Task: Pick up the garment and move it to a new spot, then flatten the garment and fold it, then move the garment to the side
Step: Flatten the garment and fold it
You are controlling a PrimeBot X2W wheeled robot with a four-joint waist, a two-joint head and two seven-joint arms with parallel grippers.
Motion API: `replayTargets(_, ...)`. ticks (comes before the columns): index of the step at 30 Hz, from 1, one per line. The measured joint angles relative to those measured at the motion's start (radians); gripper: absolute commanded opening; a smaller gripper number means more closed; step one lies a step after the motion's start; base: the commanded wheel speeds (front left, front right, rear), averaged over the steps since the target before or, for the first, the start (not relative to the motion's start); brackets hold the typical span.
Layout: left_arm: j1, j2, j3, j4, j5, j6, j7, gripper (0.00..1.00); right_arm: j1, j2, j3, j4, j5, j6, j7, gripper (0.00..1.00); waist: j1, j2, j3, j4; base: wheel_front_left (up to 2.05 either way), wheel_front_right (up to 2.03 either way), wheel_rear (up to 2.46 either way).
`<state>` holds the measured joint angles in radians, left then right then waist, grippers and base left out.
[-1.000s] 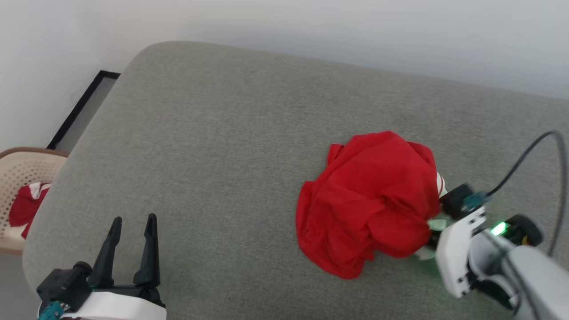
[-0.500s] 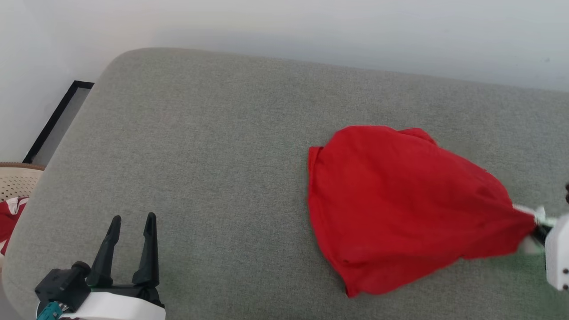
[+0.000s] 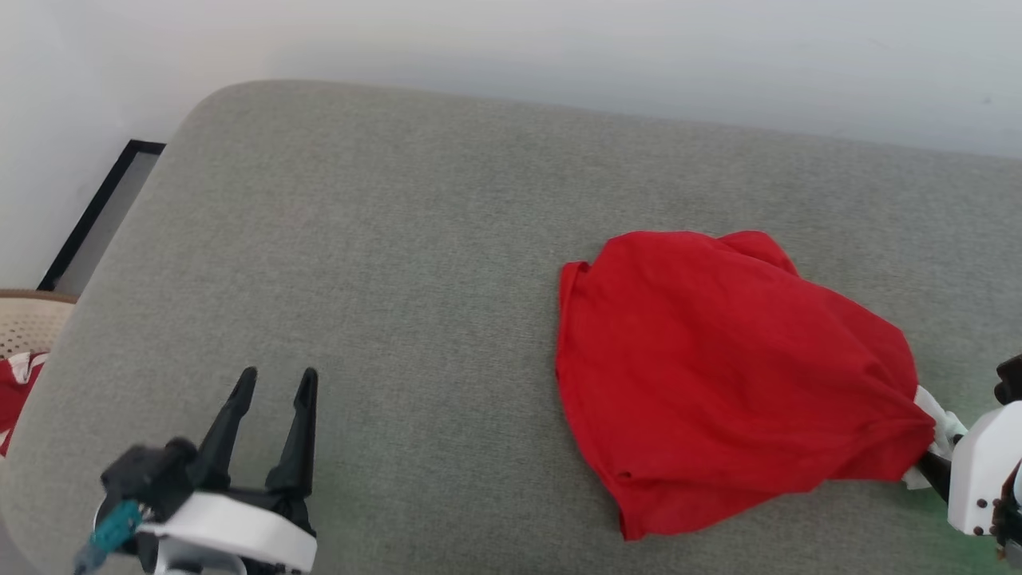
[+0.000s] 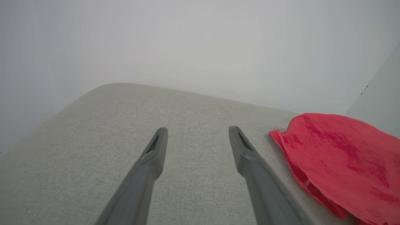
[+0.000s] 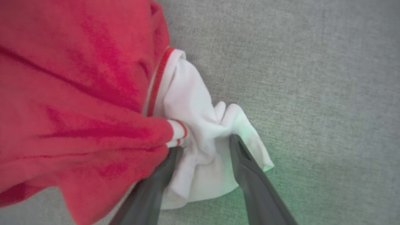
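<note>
The garment (image 3: 718,375) is a red jersey lying spread in a loose heap on the right half of the grey cushion (image 3: 399,239). Its white sleeve end (image 5: 200,125), with red-white stripe trim, bunches at its right tip. My right gripper (image 5: 204,143) is open, its fingers standing wide on either side of that white sleeve end; red fabric drapes over the left fingertip. In the head view the right gripper (image 3: 932,469) touches the garment's right corner. My left gripper (image 3: 279,374) hovers open and empty at the lower left, with the garment (image 4: 337,156) off to its right.
A pale perforated basket (image 3: 24,319) holding red and white cloth (image 3: 12,391) stands off the cushion's left end. A black skirting strip runs along the foot of the white wall. The cushion's rounded left edge drops away near my left gripper (image 4: 197,129).
My right gripper pulled the bunched garment to the right, stretching it out, then opened; the fabric has slackened. The left gripper moved slightly right. The head camera shifted.
</note>
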<state>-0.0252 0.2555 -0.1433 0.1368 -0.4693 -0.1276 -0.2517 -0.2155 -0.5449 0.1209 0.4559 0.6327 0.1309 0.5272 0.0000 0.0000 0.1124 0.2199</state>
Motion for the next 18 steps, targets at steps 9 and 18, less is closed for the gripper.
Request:
replayTargets(9,-0.144,0.13,-0.138,-0.045,-0.1,0.0,0.206,1.0,0.022,0.011,-0.049,-0.144,-0.003,0.0,-0.034,1.0,0.0,0.0,-0.017,-0.063,0.0,0.0,0.0)
replayTargets(18,-0.376,0.247,-0.31,-0.042,-0.194,0.0,0.466,1.0,0.073,0.145,-0.143,-0.34,-0.103,0.0,-0.156,1.0,0.0,0.0,-0.016,-0.176,0.0,0.0,0.0)
